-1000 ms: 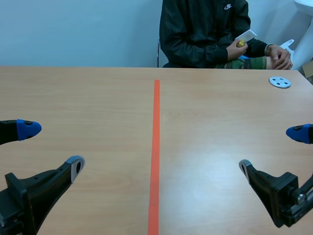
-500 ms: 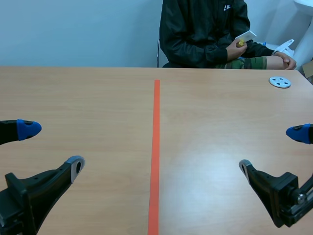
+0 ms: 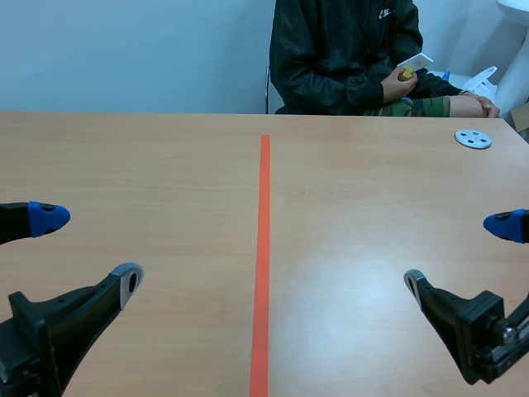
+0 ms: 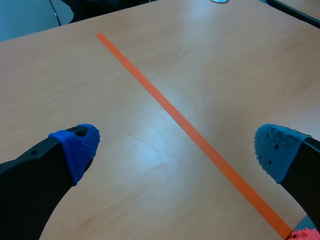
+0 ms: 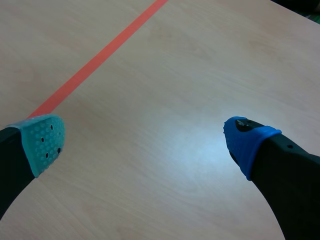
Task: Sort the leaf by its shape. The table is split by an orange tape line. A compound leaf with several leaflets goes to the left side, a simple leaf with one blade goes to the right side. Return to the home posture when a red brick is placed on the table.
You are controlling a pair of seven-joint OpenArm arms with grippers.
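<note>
The left pincer (image 3: 88,248) is hovering low over the counter (image 3: 165,165) with its fingers standing wide apart and nothing between them. In its own wrist view the left pincer (image 4: 177,150) is showing the orange tape line (image 4: 165,107) running ahead of it and passing under the gap close to one blue pad (image 4: 274,150).

The right pincer (image 3: 459,252) is likewise hanging spread apart over bare wood, gripping nothing. From its wrist camera the right pincer (image 5: 145,142) is facing the tape line (image 5: 95,60), which is lying ahead of it, beyond the grey-green pad (image 5: 45,142).

In the scene view the orange tape line (image 3: 264,248) is lying between the two pincers. Far ahead of the right pincer, a small grey disc (image 3: 473,139) is resting on the counter. Beyond that, a person (image 3: 347,50) is sitting across the counter, one hand (image 3: 402,83) holding a white card (image 3: 415,61) and a yellow thing (image 3: 406,74) too small to identify, well apart from both pincers.
</note>
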